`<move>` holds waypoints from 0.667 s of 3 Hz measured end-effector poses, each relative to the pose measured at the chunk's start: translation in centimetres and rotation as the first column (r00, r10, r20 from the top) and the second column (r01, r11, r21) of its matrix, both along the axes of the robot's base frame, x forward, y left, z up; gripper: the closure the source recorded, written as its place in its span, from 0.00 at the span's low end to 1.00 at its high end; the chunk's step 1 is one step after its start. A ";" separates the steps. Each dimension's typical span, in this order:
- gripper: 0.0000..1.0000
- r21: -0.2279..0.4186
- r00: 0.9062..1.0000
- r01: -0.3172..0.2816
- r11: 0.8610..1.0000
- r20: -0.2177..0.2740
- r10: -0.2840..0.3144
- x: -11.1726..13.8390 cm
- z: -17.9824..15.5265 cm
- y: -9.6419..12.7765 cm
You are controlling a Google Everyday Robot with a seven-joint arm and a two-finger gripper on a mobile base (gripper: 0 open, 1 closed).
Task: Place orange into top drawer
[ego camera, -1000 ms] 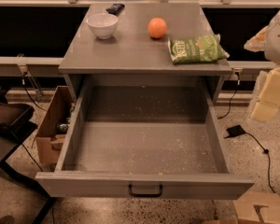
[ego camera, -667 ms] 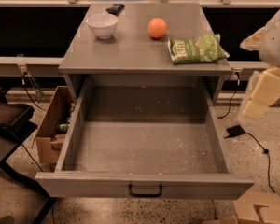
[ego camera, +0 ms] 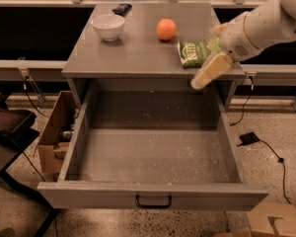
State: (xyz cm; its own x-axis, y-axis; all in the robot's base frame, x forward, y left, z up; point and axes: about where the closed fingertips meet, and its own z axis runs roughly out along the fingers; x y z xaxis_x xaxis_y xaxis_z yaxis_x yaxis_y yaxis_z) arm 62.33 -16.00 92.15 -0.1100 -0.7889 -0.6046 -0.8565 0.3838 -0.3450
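Note:
The orange [ego camera: 166,29] sits on the grey cabinet top [ego camera: 133,53], right of centre towards the back. The top drawer [ego camera: 84,132] is pulled wide open below it, with a speckled floor and a black handle [ego camera: 153,201] on its front panel; nothing lies inside. My gripper [ego camera: 207,74], on a white arm coming in from the right, hangs over the drawer's back right corner, at the front edge of the cabinet top. It is to the right of and in front of the orange, apart from it, and holds nothing that I can see.
A white bowl [ego camera: 108,26] and a small black object [ego camera: 121,8] stand at the back left of the top. A green snack bag [ego camera: 197,52] lies beside the gripper. A cardboard box [ego camera: 52,132] stands left of the drawer, another [ego camera: 271,221] at bottom right, and a black adapter [ego camera: 247,138] with its cable lies on the floor.
My arm has swung in from the right edge, leftwards, to the cabinet's front right corner over the open drawer. The orange, bowl and bag have not moved.

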 end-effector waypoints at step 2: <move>0.00 0.269 0.976 0.166 0.949 0.092 -0.196 15.0 0.1 3.2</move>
State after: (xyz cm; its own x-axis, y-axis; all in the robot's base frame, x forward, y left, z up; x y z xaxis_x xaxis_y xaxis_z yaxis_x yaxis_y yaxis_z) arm 77.34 -12.80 92.25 -0.1535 -0.5771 -0.8021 -0.7245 0.6178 -0.3058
